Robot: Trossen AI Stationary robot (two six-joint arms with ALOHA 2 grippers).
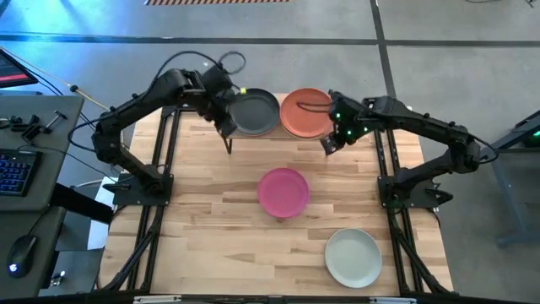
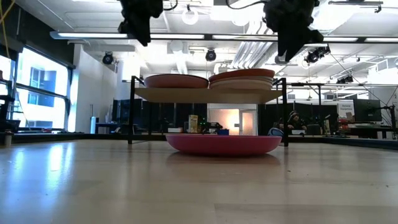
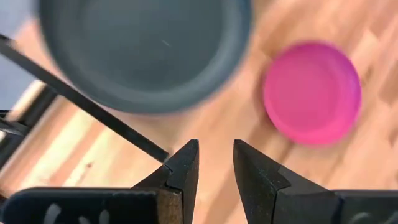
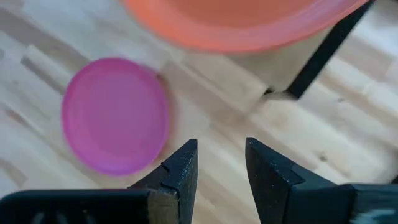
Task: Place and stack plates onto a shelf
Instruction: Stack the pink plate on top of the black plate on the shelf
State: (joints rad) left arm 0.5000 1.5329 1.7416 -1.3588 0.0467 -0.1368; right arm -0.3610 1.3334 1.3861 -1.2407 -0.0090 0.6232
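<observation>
The shelf (image 2: 205, 94) stands at the table's far middle. On it, a charcoal plate (image 1: 254, 111) tops the left stack and a terracotta orange plate (image 1: 305, 112) tops the right stack. A magenta plate (image 1: 283, 192) lies flat on the table in the middle, and a pale mint-white plate (image 1: 353, 257) lies near the front right. My left gripper (image 1: 226, 127) hovers open at the shelf's left front corner, above the table. My right gripper (image 1: 331, 142) hovers open at the shelf's right front corner. Both are empty.
Black frame rails (image 1: 160, 160) run along both sides of the table. A desk with a keyboard (image 1: 15, 169) and mouse stands off the table's left. Bare wood lies between the magenta plate and the table's left side.
</observation>
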